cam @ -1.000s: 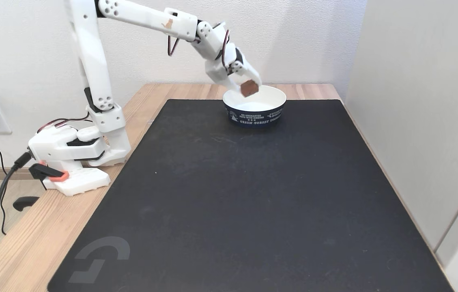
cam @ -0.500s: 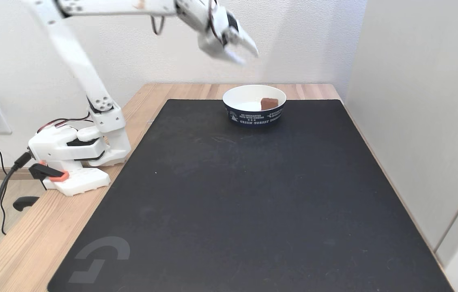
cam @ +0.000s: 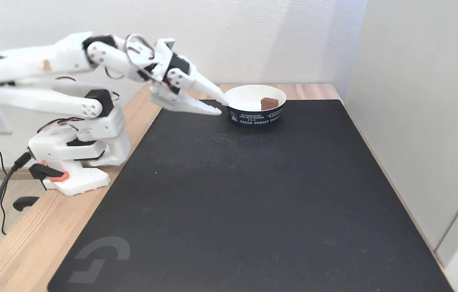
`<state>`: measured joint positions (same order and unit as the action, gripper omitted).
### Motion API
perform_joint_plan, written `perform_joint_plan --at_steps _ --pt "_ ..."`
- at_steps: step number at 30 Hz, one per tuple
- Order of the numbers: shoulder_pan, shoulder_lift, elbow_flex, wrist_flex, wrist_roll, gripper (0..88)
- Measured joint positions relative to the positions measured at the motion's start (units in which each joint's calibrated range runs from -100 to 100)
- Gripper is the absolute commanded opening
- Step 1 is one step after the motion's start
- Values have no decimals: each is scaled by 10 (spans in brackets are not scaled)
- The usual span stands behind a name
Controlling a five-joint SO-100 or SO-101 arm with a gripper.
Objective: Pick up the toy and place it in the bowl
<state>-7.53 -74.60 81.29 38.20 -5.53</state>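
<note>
Toy [cam: 268,103] in bowl [cam: 255,117], right of the fingertips [cam: 224,103]. Bowl on mat [cam: 233,194], just beside them.

Toy [cam: 268,103]: small reddish-brown block, brick-like, lying inside the bowl [cam: 255,117], toward its right side against the white inner wall, tilted slightly. Bowl: round paper bowl, white inside, dark navy outside with white printed lettering and small tree marks. It stands upright at the far edge of the scene, right of centre.
</note>
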Motion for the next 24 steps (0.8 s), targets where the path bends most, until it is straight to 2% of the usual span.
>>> perform_joint_plan --at_steps 3,8,13,24 --pt "19 -127 129 25 9 49" --pt "24 -231 172 103 10 49" --pt "34 -241 175 149 10 48" --pt "27 -241 175 157 9 45"
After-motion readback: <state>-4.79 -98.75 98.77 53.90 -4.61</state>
